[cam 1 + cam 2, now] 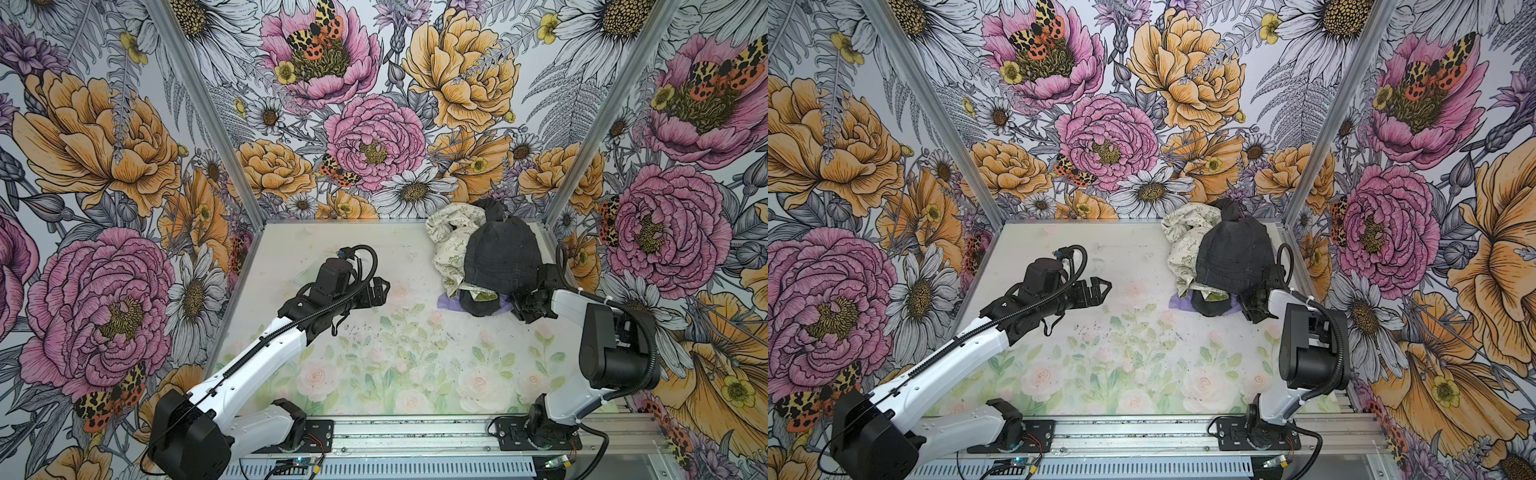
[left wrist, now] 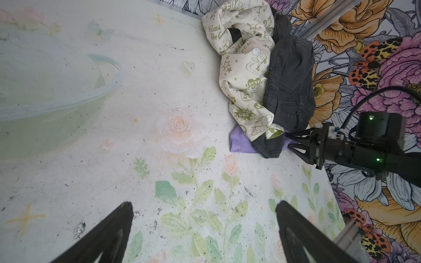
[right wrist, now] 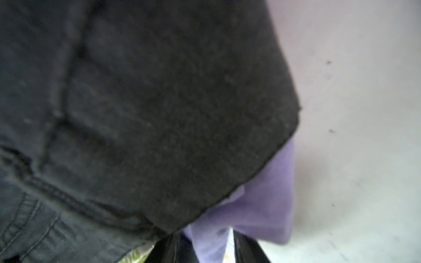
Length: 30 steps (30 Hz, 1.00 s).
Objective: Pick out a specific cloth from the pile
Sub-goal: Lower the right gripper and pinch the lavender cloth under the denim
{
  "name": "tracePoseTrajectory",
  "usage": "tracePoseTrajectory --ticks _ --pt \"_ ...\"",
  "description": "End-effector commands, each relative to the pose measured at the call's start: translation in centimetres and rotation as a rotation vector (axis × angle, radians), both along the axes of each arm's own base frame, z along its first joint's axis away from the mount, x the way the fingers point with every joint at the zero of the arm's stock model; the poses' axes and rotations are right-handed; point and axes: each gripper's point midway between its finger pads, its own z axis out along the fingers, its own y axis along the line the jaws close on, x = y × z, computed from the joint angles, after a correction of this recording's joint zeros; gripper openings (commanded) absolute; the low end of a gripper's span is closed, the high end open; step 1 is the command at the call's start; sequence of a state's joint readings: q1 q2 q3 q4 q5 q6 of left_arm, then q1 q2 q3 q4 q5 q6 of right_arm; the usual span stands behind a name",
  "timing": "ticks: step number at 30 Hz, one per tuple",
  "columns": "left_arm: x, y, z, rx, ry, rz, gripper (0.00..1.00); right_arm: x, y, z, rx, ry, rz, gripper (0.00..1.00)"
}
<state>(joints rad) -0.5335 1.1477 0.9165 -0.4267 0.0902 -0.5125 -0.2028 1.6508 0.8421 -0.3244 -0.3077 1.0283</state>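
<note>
Your left claw (image 2: 204, 205) hangs released, jaws wide, over the bare counter (image 1: 374, 365), well apart from the pile (image 1: 494, 266). Leave it there unless the heap needs to be held down.

Your right claw (image 3: 205, 241) is low at the near right corner of the pile. In the right wrist view a fold of the lavender cloth (image 3: 262, 205) lies between its jaws, but I cannot tell if they pinch it.

The cloth is at the bottom of the pile, on the counter, and only its near edge shows. Be sure you take lavender only, because the hem of the denim (image 1: 498, 253) hangs just over the jaws. Then draw the cloth low and toward you, slowly. The denim lies on it, and I think a weak pinch will slip.

Farther back, the cream cloth (image 1: 446, 245) lies against the denim and may tumble if you pull fast.
</note>
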Motion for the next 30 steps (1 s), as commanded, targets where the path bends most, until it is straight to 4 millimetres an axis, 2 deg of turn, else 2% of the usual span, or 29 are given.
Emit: tracePoseTrajectory --ticks 1,5,9,14,24,30 --pt "0.9 0.0 1.9 -0.007 -0.063 0.002 0.99 0.4 -0.2 -0.4 -0.018 0.011 -0.011 0.26" --pt "1.0 0.3 1.9 -0.009 -0.064 0.011 0.99 0.4 -0.1 -0.5 -0.017 0.014 -0.008 0.09" --pt "1.3 0.3 2.1 -0.015 -0.069 0.015 0.99 0.7 -0.3 0.4 -0.032 -0.014 -0.007 0.01" --pt "1.7 0.3 2.7 -0.015 -0.085 0.022 0.99 1.5 -0.3 2.9 -0.049 -0.086 0.008 0.00" --pt "2.2 0.3 4.7 -0.030 -0.131 0.008 0.99 4.3 0.3 10.5 -0.094 -0.296 0.051 0.00" --pt "2.5 0.3 5.5 -0.018 -0.158 -0.004 0.99 5.0 1.2 13.9 -0.108 -0.379 0.069 0.00"
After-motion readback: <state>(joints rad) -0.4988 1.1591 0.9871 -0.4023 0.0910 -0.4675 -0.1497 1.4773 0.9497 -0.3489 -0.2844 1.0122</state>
